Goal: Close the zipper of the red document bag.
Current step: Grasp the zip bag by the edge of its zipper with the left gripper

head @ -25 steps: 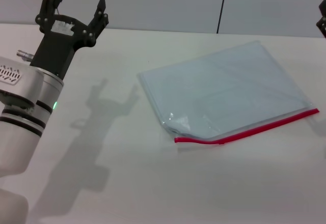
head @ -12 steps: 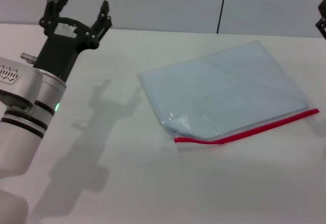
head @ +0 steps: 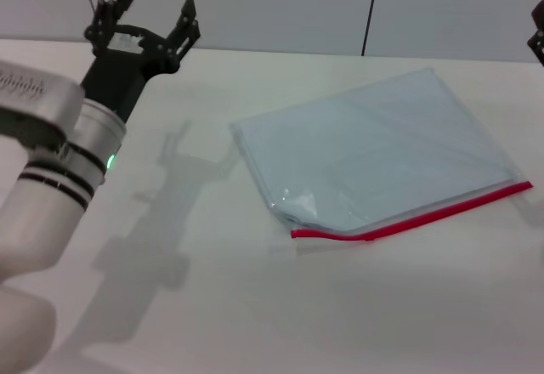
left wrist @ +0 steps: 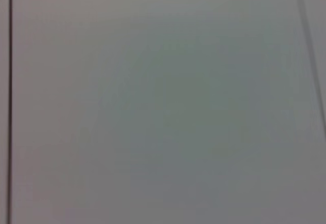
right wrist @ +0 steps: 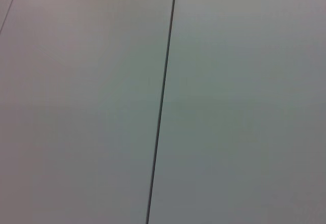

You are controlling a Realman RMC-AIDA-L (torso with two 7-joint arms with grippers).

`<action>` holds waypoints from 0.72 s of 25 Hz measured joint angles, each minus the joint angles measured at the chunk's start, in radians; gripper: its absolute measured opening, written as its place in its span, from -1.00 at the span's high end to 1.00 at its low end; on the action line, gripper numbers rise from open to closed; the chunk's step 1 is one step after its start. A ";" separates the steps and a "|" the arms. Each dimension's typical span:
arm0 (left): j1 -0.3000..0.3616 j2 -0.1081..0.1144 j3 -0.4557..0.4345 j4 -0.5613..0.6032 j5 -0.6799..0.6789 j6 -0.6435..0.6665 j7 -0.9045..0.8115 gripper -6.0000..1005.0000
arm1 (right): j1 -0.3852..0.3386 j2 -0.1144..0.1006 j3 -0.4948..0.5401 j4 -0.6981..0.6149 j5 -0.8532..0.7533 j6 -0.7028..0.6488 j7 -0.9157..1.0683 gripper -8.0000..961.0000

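The red document bag [head: 374,149] lies flat on the white table [head: 212,306], right of centre in the head view. It is translucent pale blue-grey. Its zipper [head: 416,218] is a thin red strip along the near long edge, slightly lifted at its left end. My left gripper [head: 150,19] is raised at the far left, well away from the bag, open with nothing between its fingers. Only a dark sliver of the right arm [head: 537,38] shows at the right edge. Both wrist views show just grey wall panels.
A grey panelled wall [head: 280,4] with dark vertical seams stands behind the table's far edge. The left arm's shadow [head: 161,221] falls on the table left of the bag.
My left arm has swung a little to the right, its gripper still open. The bag and the right arm have not moved.
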 joint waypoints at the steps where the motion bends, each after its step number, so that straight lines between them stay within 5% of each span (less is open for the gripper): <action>1: 0.000 0.020 -0.001 0.041 -0.013 0.068 0.000 -0.71 | 0.000 0.000 0.000 0.000 0.000 0.000 0.000 -0.84; 7: -0.007 0.138 -0.001 0.264 -0.005 0.417 0.004 -0.70 | -0.002 0.000 0.000 0.000 0.002 0.000 -0.001 -0.83; 8: -0.012 0.177 -0.001 0.349 0.018 0.551 0.012 -0.69 | -0.002 0.000 0.000 0.000 0.002 0.000 -0.001 -0.83; 14: -0.004 0.213 -0.039 0.525 0.073 0.821 0.092 -0.68 | -0.005 0.000 0.003 -0.001 0.007 -0.001 -0.002 -0.83; 17: 0.019 0.208 -0.111 0.643 0.089 1.048 0.182 -0.68 | -0.006 0.000 0.003 -0.002 0.006 -0.001 -0.002 -0.83; 18: 0.035 0.192 -0.174 0.731 0.109 1.233 0.249 -0.67 | -0.006 0.000 0.003 -0.002 0.007 -0.001 -0.002 -0.83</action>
